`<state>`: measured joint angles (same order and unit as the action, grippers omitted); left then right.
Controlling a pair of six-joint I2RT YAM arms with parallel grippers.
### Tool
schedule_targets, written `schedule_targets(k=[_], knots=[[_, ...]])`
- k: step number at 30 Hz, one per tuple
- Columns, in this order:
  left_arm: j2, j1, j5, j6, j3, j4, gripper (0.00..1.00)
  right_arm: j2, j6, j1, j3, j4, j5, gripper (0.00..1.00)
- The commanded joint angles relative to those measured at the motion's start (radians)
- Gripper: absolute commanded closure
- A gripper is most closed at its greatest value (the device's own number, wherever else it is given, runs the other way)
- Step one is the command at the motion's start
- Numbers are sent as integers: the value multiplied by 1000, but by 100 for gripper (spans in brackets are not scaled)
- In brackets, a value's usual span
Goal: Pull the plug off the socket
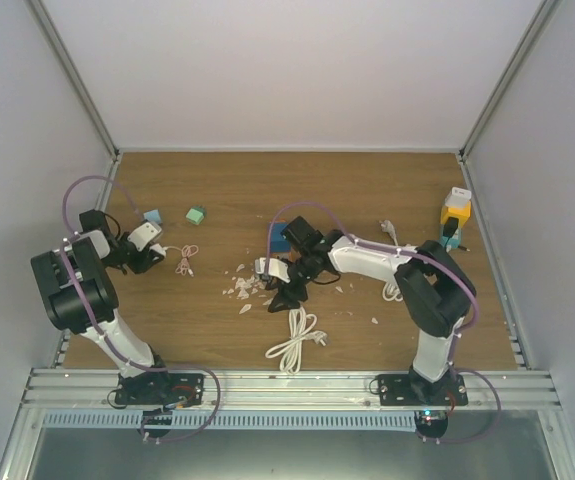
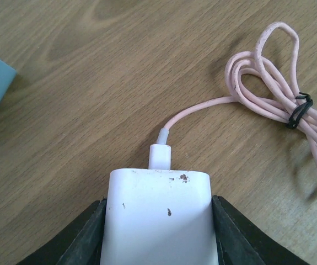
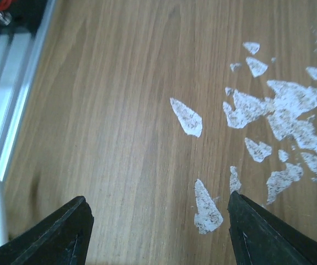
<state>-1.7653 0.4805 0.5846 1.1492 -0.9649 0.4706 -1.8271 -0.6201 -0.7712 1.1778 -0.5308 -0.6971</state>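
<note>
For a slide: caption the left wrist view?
Left gripper shut on a white charger, pink cable plugged in, its coil lying on the wooden table.

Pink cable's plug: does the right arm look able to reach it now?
Probably yes: the right gripper is open, nothing tall stands between them, and the plug sticks out clear of the left gripper.

Left tool (image 2: 158, 234) clamped, right tool (image 3: 158, 232) spread

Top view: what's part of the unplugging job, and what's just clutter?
Job: white charger, plug, pink cable, left gripper.
Clutter: blue block, green block, white cord, yellow gadget, white flecks.
</note>
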Motion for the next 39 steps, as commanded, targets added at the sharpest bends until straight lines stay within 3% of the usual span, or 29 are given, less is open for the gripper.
schedule_targets(k=[1,5,14,33,39], knots=[[-12,7,-2,-19,11,-39,53,-47,-6,-17,-15,39,68,31],[4,7,-12,-15,15,-27,33,-71,6,-16,-38,66,118,31],[98,7,14,-8,32,-21,1,-110,8,15,-51,63,133,31],[162,-15,23,-7,-15,50,1,-147,80,182,25,-39,-189,30],[194,-31,29,-6,5,52,1,-163,54,200,15,-50,-154,31]])
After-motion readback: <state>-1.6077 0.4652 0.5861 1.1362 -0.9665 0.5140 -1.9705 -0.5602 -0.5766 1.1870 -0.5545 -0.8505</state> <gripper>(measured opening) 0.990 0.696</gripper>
